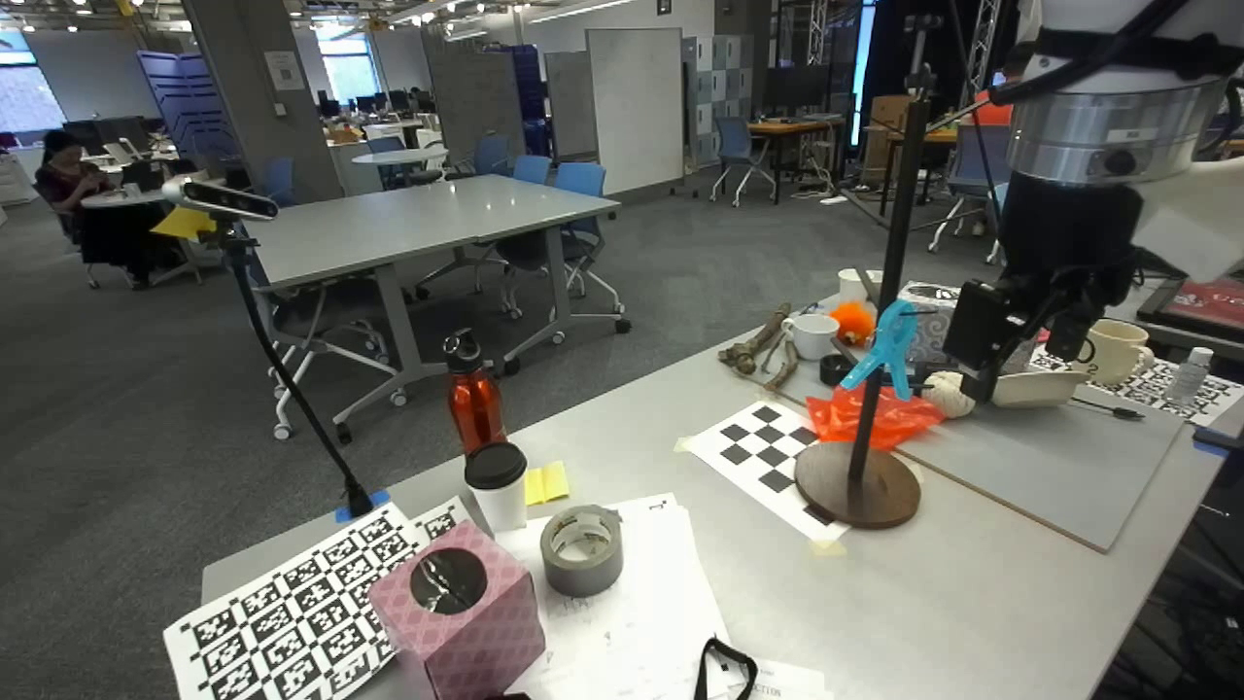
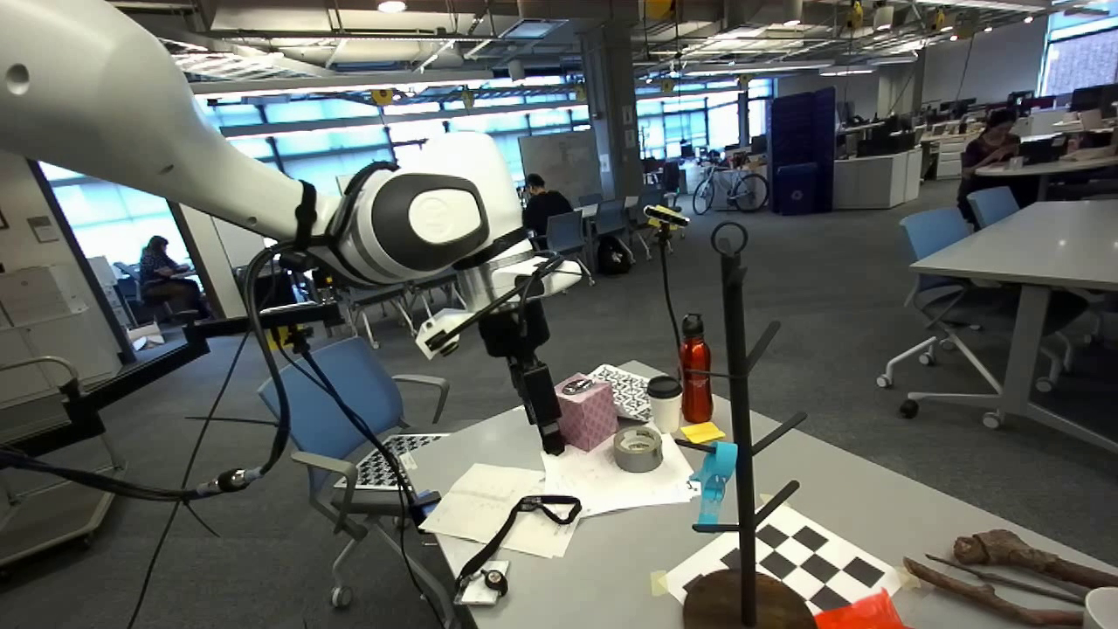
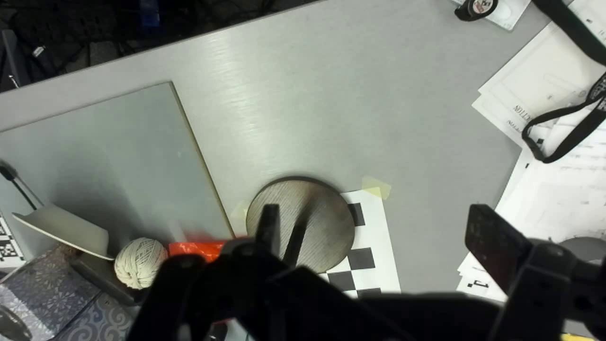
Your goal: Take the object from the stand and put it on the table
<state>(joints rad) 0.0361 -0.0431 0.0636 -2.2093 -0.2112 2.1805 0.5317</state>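
Blue object (image 1: 896, 335), black-and-brown stand (image 1: 893, 262), grey table (image 1: 933, 603), checkered sheet (image 1: 753, 452), pink latticed box (image 1: 481, 627)

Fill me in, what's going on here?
A robot arm has the job of taking the blue clip off the stand and putting it on the table. The gripper is open with nothing between its fingers, and in both exterior views it shows apart from the blue clip, which hangs on the stand. So the pick has not been made yet.
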